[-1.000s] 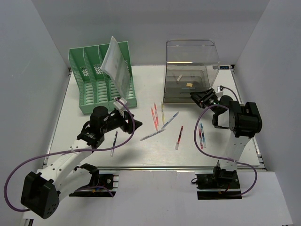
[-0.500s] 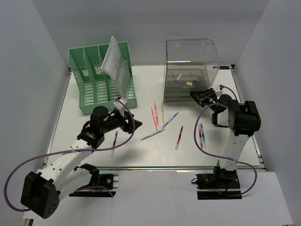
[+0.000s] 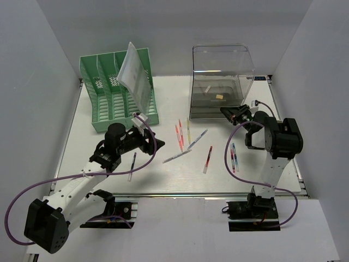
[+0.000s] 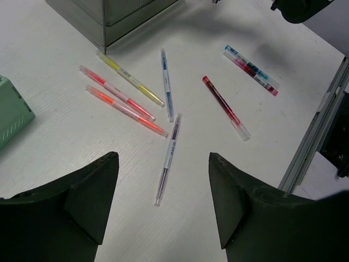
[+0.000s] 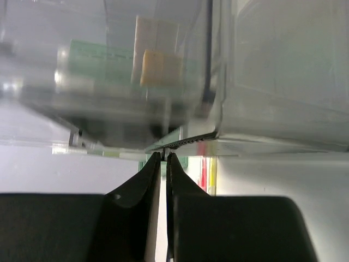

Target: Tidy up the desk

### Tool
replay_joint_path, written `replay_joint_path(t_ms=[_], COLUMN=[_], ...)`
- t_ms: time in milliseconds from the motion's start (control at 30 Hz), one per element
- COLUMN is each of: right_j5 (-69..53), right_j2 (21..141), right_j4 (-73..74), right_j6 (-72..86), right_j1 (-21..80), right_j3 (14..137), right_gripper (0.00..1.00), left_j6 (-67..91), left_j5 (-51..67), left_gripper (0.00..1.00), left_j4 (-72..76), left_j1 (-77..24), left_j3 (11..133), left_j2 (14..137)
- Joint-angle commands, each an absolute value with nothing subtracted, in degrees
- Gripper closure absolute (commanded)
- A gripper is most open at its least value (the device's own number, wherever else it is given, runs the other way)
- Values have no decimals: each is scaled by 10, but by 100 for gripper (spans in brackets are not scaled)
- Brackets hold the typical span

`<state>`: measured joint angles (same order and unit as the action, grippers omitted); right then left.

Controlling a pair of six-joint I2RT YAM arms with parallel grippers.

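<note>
The white desk (image 3: 169, 98) carries several loose pens (image 3: 188, 143) at its middle and a black pen (image 3: 132, 165) by the left arm. My left gripper (image 3: 152, 143) hovers open above them; in its wrist view the left gripper (image 4: 162, 158) has a purple pen (image 4: 170, 150) lying on the desk between its fingers, untouched. My right gripper (image 3: 224, 111) is at the front of the clear drawer box (image 3: 221, 82). In the right wrist view the right gripper (image 5: 164, 154) is shut, its tips pinching a thin tab on the drawer's front edge (image 5: 185, 139).
A green file rack (image 3: 117, 90) at the back left holds a tilted sheet of paper (image 3: 135, 82). Two pens (image 3: 233, 157) lie by the right arm. A metal rail (image 3: 180, 194) runs along the near edge. Small items (image 5: 158, 65) sit inside the drawer box.
The right gripper's jaws have closed, from wide apart to nearly touching, at the drawer box's front. The left arm and the pens have not moved.
</note>
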<state>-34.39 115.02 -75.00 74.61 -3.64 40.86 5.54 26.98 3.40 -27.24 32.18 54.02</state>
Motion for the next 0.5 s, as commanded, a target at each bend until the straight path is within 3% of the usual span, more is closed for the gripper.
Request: replay_joint_path(t_ms=[0,467], right_j5=[-337,-346], right_j2=[1110,1020], right_j4=[-818,-759], right_j6=[729,688], right_j1=[-40,-40], right_j3=[383,340], right_gripper=[95,95], left_j6=[54,57], left_j5=[275,278], left_gripper=[23,23], left_j4=[36,40], left_j1=[-275,-275], left_j3=[314,310], left_j2=[534,526])
